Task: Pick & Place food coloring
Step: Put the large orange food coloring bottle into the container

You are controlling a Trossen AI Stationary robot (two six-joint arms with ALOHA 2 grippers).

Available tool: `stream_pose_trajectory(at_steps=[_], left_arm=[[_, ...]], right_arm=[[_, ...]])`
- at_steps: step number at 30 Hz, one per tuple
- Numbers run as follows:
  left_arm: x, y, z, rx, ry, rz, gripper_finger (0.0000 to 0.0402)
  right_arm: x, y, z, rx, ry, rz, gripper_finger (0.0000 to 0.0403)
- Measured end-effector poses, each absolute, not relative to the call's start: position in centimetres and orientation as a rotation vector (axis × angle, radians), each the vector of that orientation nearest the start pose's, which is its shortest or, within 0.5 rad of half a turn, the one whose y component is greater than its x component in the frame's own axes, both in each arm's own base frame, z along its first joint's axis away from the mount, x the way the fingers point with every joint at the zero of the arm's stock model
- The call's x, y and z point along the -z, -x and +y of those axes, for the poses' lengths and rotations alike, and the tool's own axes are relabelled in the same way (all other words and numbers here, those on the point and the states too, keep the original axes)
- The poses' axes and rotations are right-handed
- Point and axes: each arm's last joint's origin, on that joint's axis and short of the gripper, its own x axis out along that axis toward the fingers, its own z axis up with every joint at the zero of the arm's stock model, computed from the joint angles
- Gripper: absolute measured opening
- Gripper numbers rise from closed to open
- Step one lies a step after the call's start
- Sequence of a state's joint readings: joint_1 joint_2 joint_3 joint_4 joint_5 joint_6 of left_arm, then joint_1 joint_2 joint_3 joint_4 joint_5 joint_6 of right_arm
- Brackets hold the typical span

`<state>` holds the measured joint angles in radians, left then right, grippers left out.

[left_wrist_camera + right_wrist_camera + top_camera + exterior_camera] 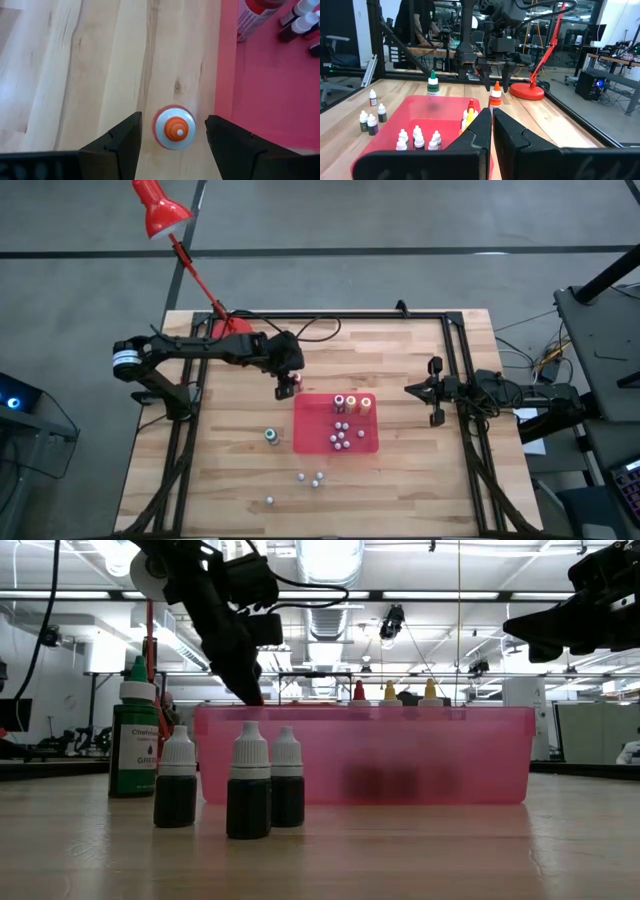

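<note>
Two wide-spread fingers of the left gripper (172, 145) are straddling an orange-capped food coloring bottle (174, 127) at centre frame, beside the red tray (310, 442). Right gripper (491, 131) is idling closed. Green bottle (134, 735) is reading "GREEN".

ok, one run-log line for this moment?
left gripper: open, straddling orange-capped bottle beside pink tray | right gripper: shut, parked off tray's right | green bottle: on table
</note>
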<state>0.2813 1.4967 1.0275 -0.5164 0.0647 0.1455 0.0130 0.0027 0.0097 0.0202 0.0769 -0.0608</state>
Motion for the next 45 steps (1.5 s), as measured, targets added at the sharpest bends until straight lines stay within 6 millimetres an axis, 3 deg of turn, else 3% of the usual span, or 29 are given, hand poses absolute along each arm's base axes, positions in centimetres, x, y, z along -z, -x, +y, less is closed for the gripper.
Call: stream_pose_trajectory(at_steps=[11,18,36,45], left_arm=[[-21.8,-29.5,8.3,-0.127,0.044,1.011,0.0193],[-22.2,-29.8,8.4,-0.131,0.045,0.999,0.019],[-22.1,-29.7,8.4,-0.14,0.074,1.017,0.0095],[-23.4,-29.6,8.5,-0.164,0.027,1.084,0.0095]], right_arm=[[-16.9,-9.7,-0.1,0.065,0.06,-0.025,0.0009],[-16.9,-9.7,-0.1,0.065,0.06,-0.025,0.0009],[-16.9,-9.7,-0.1,0.064,0.06,-0.025,0.0009],[-16.9,-9.7,-0.1,0.065,0.06,-0.025,0.0009]])
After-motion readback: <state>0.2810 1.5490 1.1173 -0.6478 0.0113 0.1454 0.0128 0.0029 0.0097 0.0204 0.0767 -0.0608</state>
